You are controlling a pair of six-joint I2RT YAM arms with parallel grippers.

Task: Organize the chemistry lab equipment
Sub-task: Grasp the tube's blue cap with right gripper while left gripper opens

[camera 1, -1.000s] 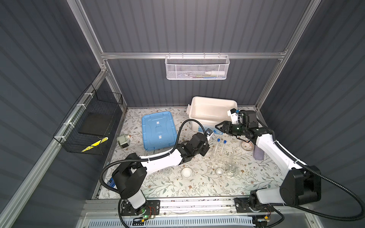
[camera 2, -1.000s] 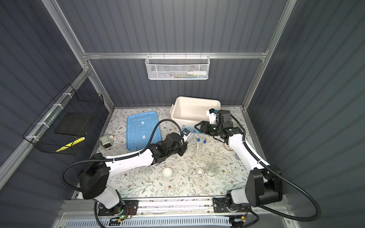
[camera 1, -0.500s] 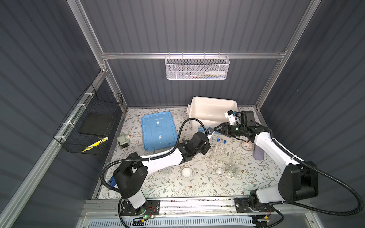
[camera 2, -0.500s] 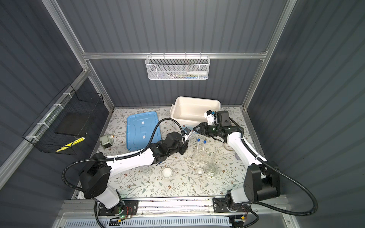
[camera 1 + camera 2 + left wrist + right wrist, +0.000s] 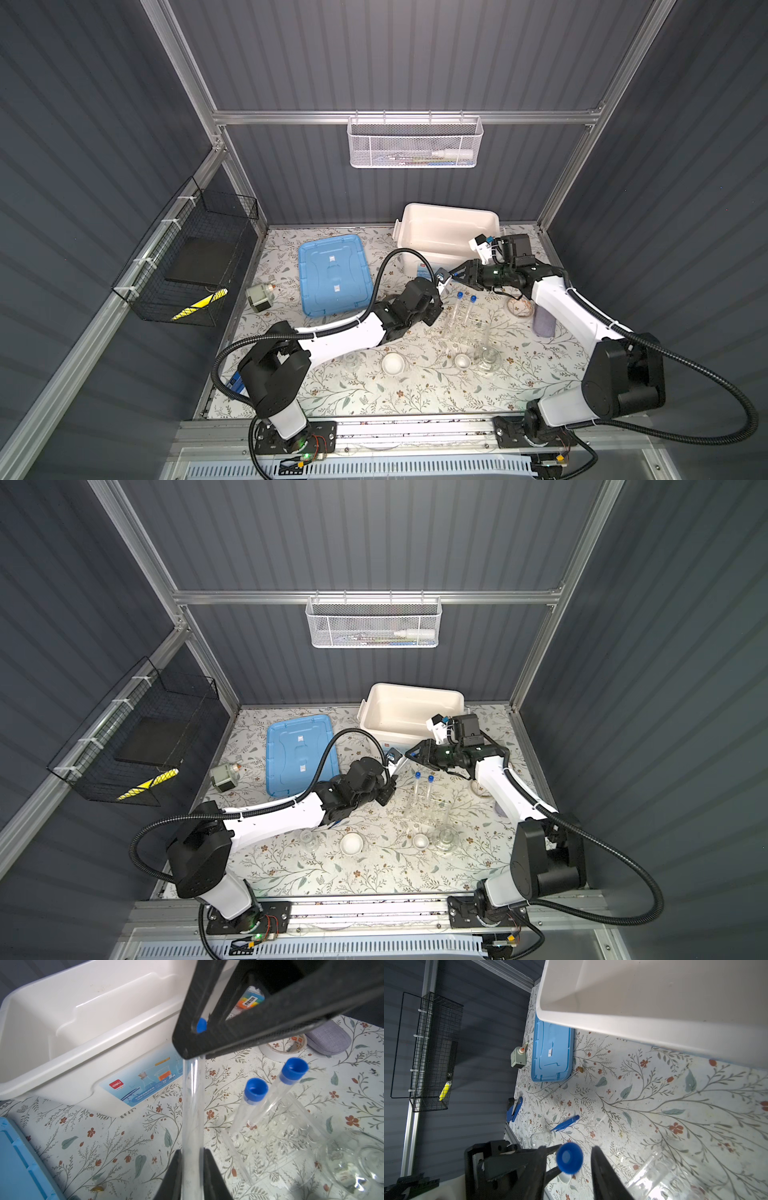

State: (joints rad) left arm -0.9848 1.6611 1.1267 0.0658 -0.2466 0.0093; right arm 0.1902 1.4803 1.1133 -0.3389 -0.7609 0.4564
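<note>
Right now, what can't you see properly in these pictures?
Blue tweezers: mostly hidden under the left arm in both top views; only the right wrist view shows them.
Held test tube: end away from its cap cut off by the left wrist view's edge.
White mesh basket: in both top views, contents too small behind the mesh.

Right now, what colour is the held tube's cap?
Blue cap, clearest in the right wrist view.

In both top views a white mesh basket (image 5: 414, 143) hangs upper centre and a black wire basket (image 5: 187, 257) middle left, with 1 grey boxy motor (image 5: 258, 296) just right of it. Right of centre, 1 tape roll (image 5: 519, 308) lies beside a grey pouch (image 5: 543, 322).
</note>
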